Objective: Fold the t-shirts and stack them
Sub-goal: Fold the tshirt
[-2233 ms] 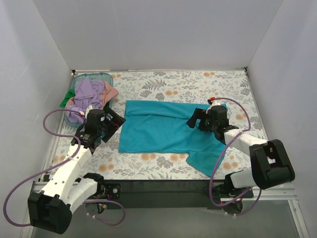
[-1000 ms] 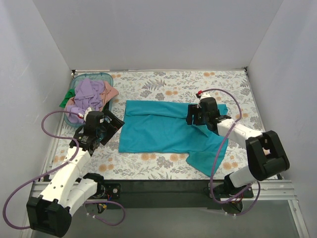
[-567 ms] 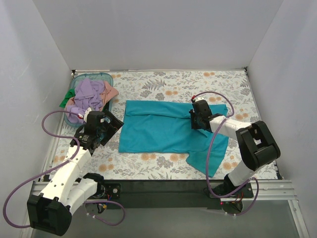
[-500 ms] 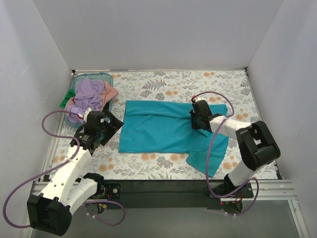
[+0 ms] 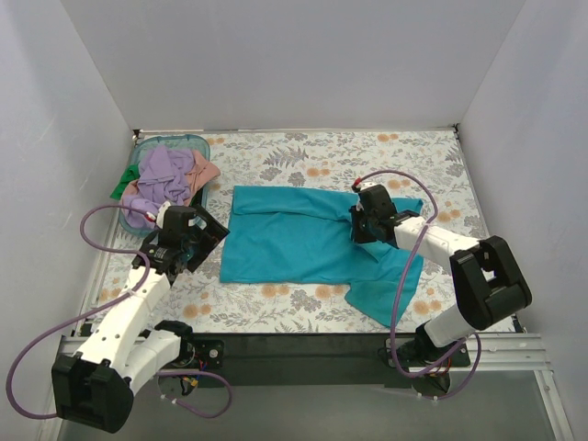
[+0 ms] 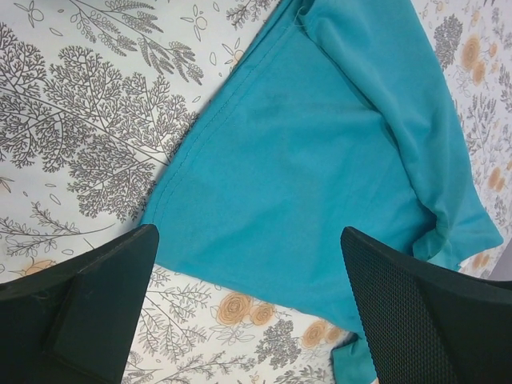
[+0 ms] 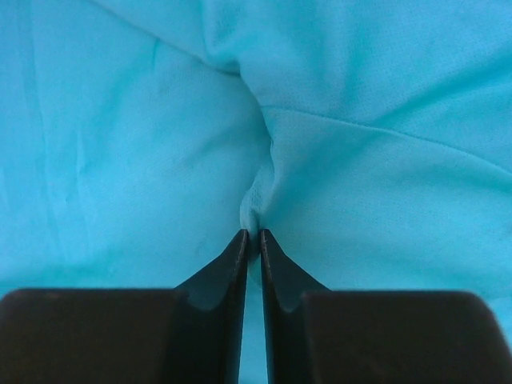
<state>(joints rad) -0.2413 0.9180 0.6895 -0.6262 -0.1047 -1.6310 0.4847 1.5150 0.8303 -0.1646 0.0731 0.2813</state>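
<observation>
A teal-blue t-shirt [image 5: 303,241] lies spread across the middle of the floral table, one sleeve trailing toward the near right. My right gripper [image 5: 360,223] sits on the shirt's right part; in the right wrist view it [image 7: 253,234] is shut, pinching a small ridge of the teal cloth [image 7: 256,210]. My left gripper [image 5: 204,237] hovers at the shirt's left edge, open, its wide-set fingers [image 6: 96,280] above the lower left hem of the shirt [image 6: 320,160], holding nothing. More t-shirts, lavender [image 5: 163,175], salmon-pink [image 5: 206,171] and green [image 5: 122,186], are heaped at the back left.
A teal plastic basket [image 5: 195,143] at the back left corner holds the heaped shirts. White walls close the table on three sides. Purple cables loop beside both arms. Bare floral tabletop [image 5: 322,156] shows behind the shirt and along the near edge.
My right gripper has closed on a fold of the shirt's cloth. The left arm has barely moved and stays open.
</observation>
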